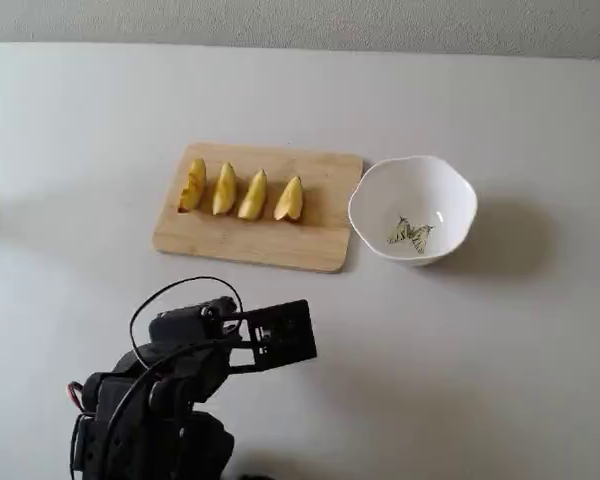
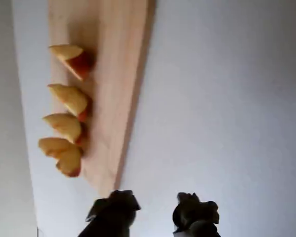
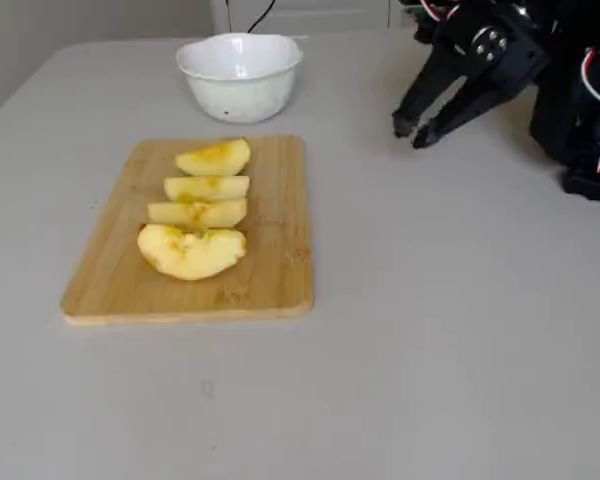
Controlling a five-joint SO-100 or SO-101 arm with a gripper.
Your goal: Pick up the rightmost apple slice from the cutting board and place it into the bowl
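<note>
Hovering folded above the bare desk (image 1: 460, 360) at lower left of a fixed view, the end effector (image 3: 412, 132) is slightly parted and empty. The apple slice (image 1: 290, 199) lies rightmost on the cutting board (image 1: 240, 243), beside the bowl (image 1: 412, 208). Only the wrist view shows its red skin (image 2: 80, 65).
</note>
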